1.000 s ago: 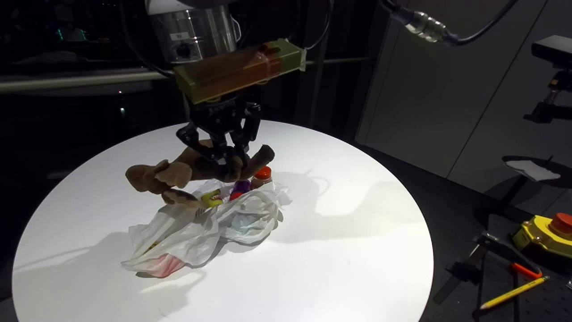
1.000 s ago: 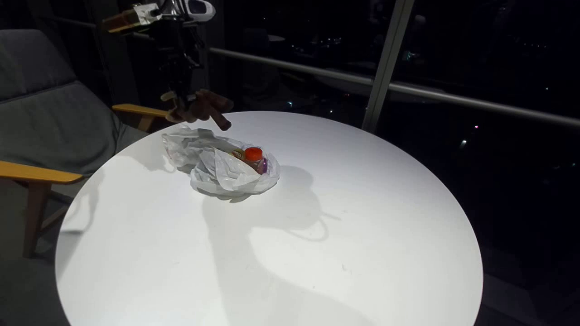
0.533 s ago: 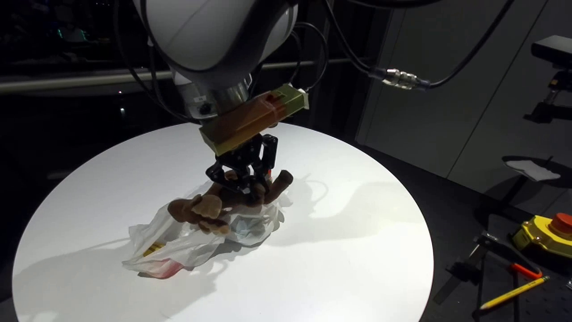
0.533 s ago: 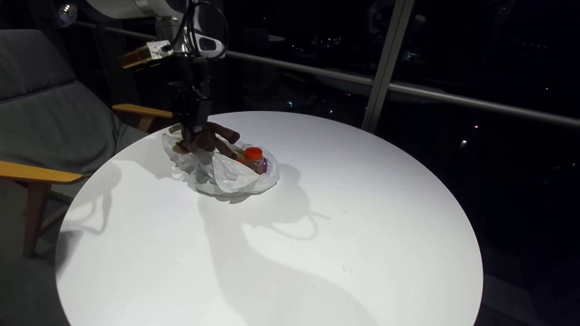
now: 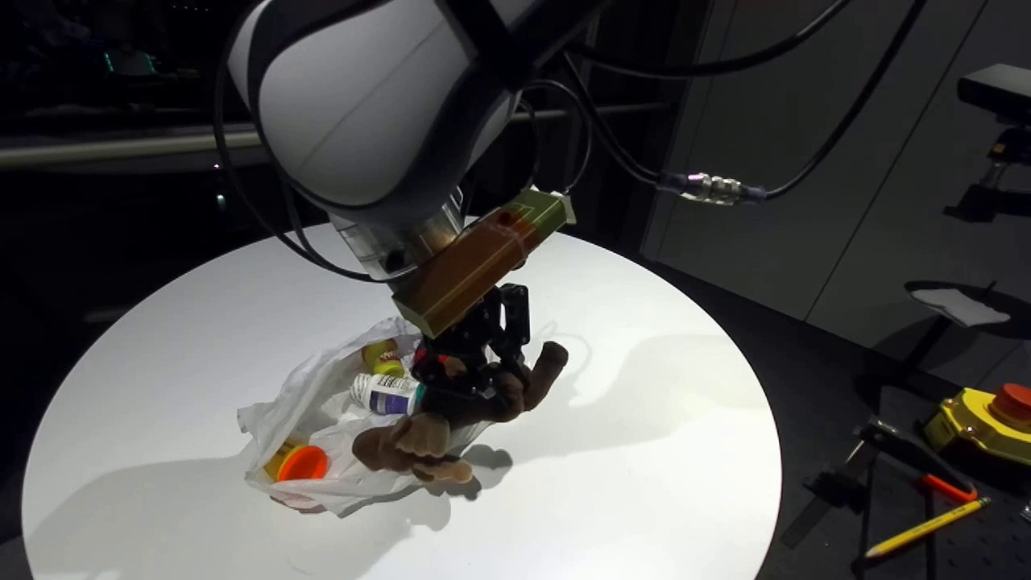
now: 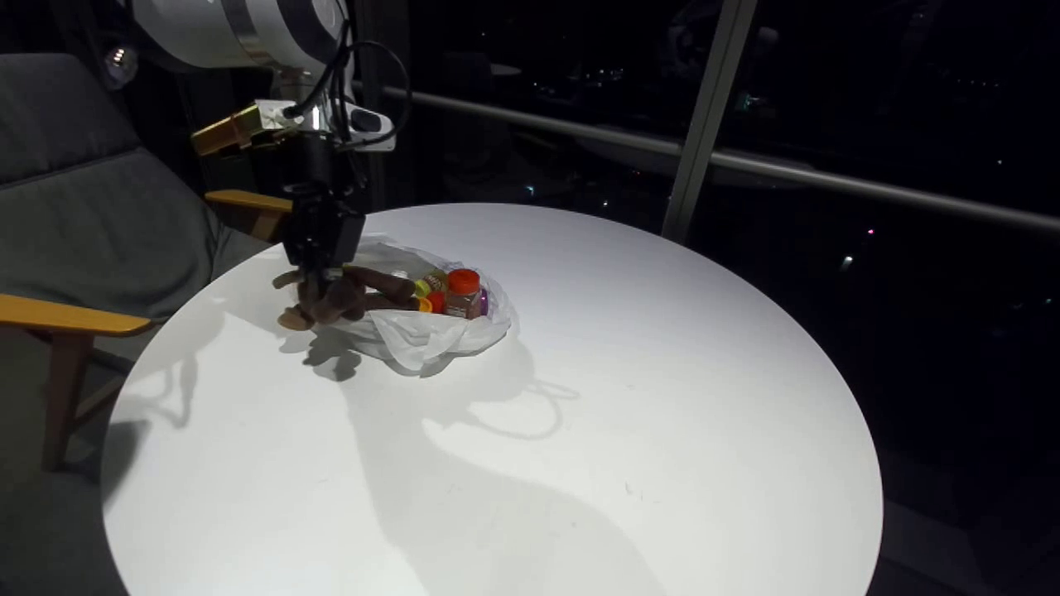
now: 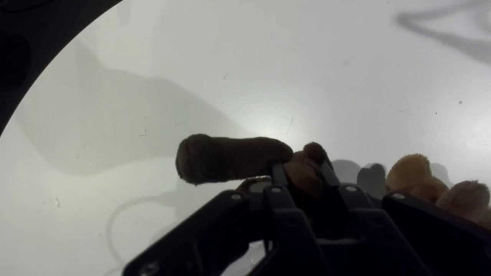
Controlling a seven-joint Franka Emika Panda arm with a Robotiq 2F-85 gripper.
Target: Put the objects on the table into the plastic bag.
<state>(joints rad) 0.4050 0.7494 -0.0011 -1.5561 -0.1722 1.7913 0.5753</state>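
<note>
The brown plush toy (image 5: 403, 443) is held across the edge of the crinkled plastic bag (image 5: 298, 403) in both exterior views. Its shadow lies close by on the white table (image 5: 612, 483). My gripper (image 5: 495, 380) is shut on the toy's body; the wrist view shows brown plush between the fingertips (image 7: 303, 174). The bag (image 6: 431, 335) gapes open. In it lie a white-and-purple bottle (image 5: 388, 395), a yellow-green tub (image 5: 383, 358), an orange-lidded tub (image 5: 302, 463) and an orange-capped jar (image 6: 462, 294), with a purple thing (image 6: 484, 300) beside it. The small packet cannot be made out.
A grey armchair (image 6: 91, 199) with wooden armrests stands close to the table's edge. A window rail (image 6: 828, 178) runs behind. A yellow box with a red button (image 5: 987, 423) and a pencil (image 5: 926, 528) lie off the table. Cables (image 5: 717, 189) hang from the arm.
My gripper has come down with the toy, over and across the bag to its edge. The bag's side has been pushed outward, and the white-and-purple bottle and orange-lidded tub now show.
</note>
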